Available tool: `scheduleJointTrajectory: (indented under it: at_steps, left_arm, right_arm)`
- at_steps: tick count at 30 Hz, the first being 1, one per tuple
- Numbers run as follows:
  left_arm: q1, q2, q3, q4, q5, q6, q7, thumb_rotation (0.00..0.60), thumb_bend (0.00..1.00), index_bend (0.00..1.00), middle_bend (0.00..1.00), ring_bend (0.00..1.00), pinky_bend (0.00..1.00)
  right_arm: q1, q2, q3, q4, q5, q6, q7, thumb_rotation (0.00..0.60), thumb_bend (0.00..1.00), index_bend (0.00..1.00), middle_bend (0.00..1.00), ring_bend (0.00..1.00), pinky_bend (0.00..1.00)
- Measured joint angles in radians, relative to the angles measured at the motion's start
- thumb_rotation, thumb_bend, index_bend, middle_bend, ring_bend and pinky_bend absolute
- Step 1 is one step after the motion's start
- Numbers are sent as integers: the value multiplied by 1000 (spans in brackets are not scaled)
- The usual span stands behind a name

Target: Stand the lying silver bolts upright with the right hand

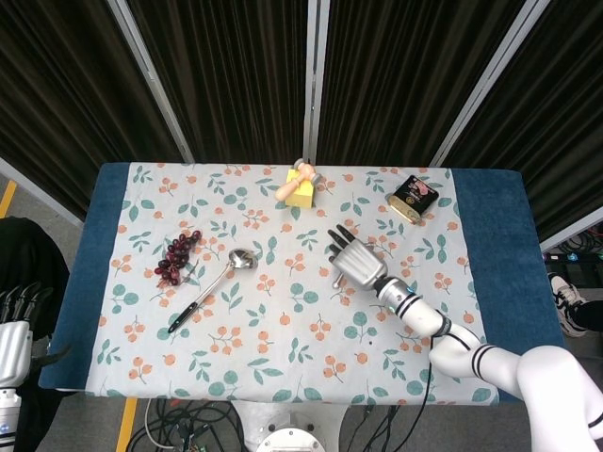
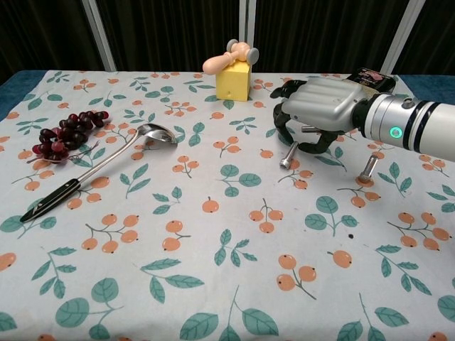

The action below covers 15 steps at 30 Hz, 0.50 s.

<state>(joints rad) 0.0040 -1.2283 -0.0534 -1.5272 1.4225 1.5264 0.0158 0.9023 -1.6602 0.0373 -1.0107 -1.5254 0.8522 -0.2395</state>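
My right hand (image 2: pixel 321 108) (image 1: pixel 356 263) hovers over the right middle of the floral cloth. Its curled fingers pinch a silver bolt (image 2: pixel 288 155), which hangs tilted, its lower end just above the cloth. To the right of the hand a second silver bolt (image 2: pixel 368 169) stands upright on its head. In the head view the hand hides all but the end of the held bolt. My left hand (image 1: pixel 17 303) stays off the table at the far left edge of the head view, fingers apart and holding nothing.
A yellow block (image 2: pixel 233 82) with a pink toy on top sits at the back centre. A dark tin (image 2: pixel 367 78) lies behind the right hand. A spoon (image 2: pixel 99 169) and a bunch of dark grapes (image 2: pixel 65 132) lie on the left.
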Motion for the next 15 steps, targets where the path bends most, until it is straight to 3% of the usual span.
scheduleJointTrajectory:
  at_steps: [9,15]
  left_arm:
    - [1,-6,1,8,2,0,-6,600,0,154,67,0,0]
    - [3,-6,2,11,2,1,-8,600,0,154,67,0,0]
  right_arm:
    - [-9,35,-3,-35,-17,29,-147,600,357,589,284,0,0]
    - [-16,28,0,-52,-22,52,-156,600,357,589,283,0,0]
